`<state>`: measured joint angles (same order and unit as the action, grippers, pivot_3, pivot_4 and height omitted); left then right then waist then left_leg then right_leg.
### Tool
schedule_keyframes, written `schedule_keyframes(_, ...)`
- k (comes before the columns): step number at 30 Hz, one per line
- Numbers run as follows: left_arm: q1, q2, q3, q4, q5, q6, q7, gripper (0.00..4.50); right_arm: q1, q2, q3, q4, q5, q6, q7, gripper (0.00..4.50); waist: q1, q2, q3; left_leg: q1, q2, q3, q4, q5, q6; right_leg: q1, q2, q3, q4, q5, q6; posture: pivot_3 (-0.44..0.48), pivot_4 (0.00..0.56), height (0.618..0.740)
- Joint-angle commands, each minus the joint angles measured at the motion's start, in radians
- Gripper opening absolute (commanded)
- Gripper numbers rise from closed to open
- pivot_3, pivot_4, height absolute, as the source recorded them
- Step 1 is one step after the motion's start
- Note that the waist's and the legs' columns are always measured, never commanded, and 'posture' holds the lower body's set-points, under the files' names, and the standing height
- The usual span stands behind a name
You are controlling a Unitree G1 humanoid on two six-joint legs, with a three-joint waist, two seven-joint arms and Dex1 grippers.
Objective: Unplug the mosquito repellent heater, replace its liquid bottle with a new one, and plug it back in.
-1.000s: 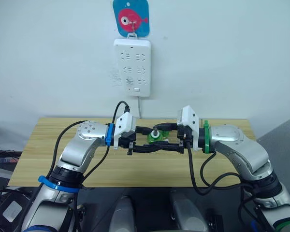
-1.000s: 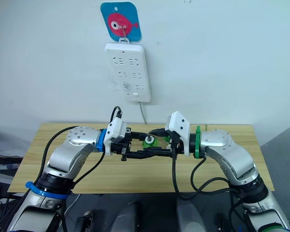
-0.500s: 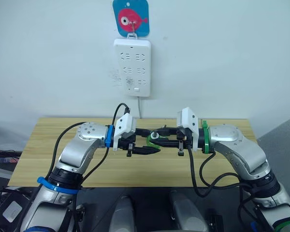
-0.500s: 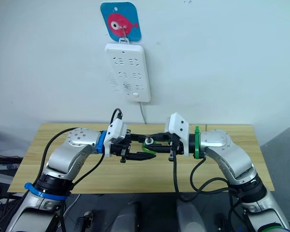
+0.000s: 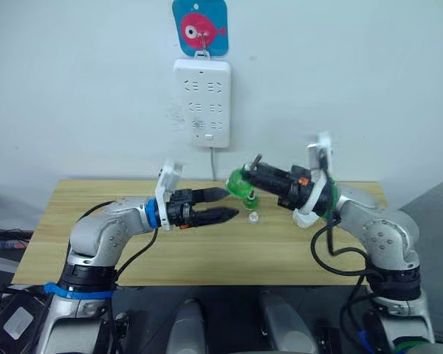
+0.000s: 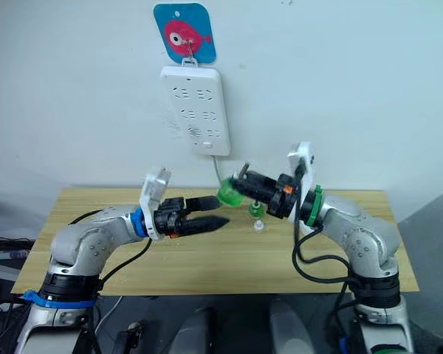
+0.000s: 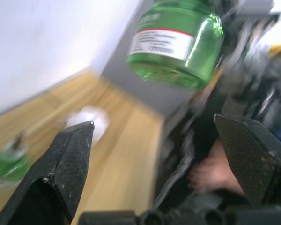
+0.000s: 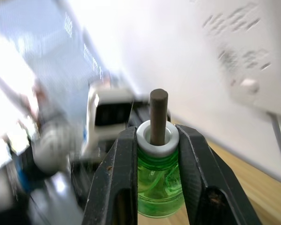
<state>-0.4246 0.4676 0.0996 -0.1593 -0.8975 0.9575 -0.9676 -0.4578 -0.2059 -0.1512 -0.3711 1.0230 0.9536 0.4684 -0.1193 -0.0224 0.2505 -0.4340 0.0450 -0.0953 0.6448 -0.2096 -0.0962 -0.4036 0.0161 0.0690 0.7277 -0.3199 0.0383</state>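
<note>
Our right gripper (image 5: pixel 252 179) is clamped on a green liquid bottle (image 5: pixel 241 184), held up in the air above the far middle of the wooden table (image 5: pixel 96 251). In the right wrist view the two black fingers (image 8: pixel 119 178) press on either side of the bottle's neck, with the white collar and dark wick (image 8: pixel 158 109) standing up between them.

Our left gripper (image 5: pixel 223 205) hovers just left of that bottle with its fingers spread wide — nothing between them. The left wrist view looks up past the parted fingertips (image 7: pixel 70 154) at the bottle's base and label.

On the table, just below the held bottle, stands a second small bottle (image 5: pixel 252 216), green, with a small white cap-like thing in front of it. In the left wrist view a white rounded blur (image 7: pixel 89 121) lies on the tabletop; we cannot tell whether that is the mosquito repellent heater.

On the wall behind hangs the white power strip (image 5: pixel 201 102), under a blue fish hook (image 5: pixel 200 26) — its sockets look unoccupied.
</note>
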Motion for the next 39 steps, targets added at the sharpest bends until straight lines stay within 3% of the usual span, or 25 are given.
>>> schedule_keyframes(1, -0.014, -0.070, 0.101, -0.055, -0.175, 0.098, 0.172, 4.50, 0.007, 0.078, -0.084, -0.017, 0.225, 0.027, -0.224, 0.80, -0.001, 0.000, 0.000, 0.000, 0.000, 0.000, 0.000, 0.000, 0.000, 0.000, 0.000, 0.000, 0.000, 0.000, 0.000, -0.165, 0.181, 0.725)
schedule_keyframes(8, -0.053, -0.184, 0.198, -0.031, -0.456, 0.167, 0.471, 4.50, 0.023, 0.132, -0.112, -0.001, 0.492, -0.032, -0.500, 0.80, -0.003, 0.000, 0.000, 0.000, 0.000, 0.000, 0.000, 0.000, 0.000, 0.000, 0.000, 0.000, 0.001, 0.000, 0.000, -0.166, 0.183, 0.725)
schedule_keyframes(17, -0.082, -0.248, 0.173, -0.004, -0.598, 0.129, 0.671, 4.50, 0.029, 0.091, -0.056, -0.011, 0.613, -0.089, -0.589, 0.80, -0.005, 0.001, -0.001, 0.000, -0.001, 0.001, 0.000, 0.000, 0.000, 0.000, 0.001, 0.001, 0.000, 0.000, 0.000, -0.167, 0.184, 0.725)
schedule_keyframes(33, -0.071, -0.199, 0.136, -0.003, -0.652, 0.118, 0.672, 4.50, 0.026, 0.019, 0.031, -0.040, 0.600, -0.147, -0.560, 0.80, -0.005, 0.001, -0.001, 0.000, -0.001, 0.001, 0.000, 0.000, 0.000, 0.000, 0.001, 0.001, 0.000, 0.000, 0.000, -0.174, 0.187, 0.725)
schedule_keyframes(36, -0.069, -0.203, 0.137, 0.003, -0.655, 0.110, 0.670, 3.89, 0.022, 0.014, 0.035, -0.037, 0.611, -0.154, -0.557, 0.80, -0.005, 0.001, -0.001, 0.000, 0.000, 0.001, 0.000, 0.000, 0.000, 0.000, 0.001, 0.001, 0.000, 0.000, 0.000, -0.170, 0.183, 0.725)
schedule_keyframes(39, -0.065, -0.207, 0.138, 0.007, -0.671, 0.106, 0.671, 2.97, 0.022, 0.015, 0.038, -0.036, 0.621, -0.162, -0.558, 0.80, -0.005, 0.001, -0.001, 0.000, 0.000, 0.001, 0.000, 0.000, 0.000, 0.000, 0.001, 0.001, 0.000, 0.000, 0.000, -0.168, 0.183, 0.725)
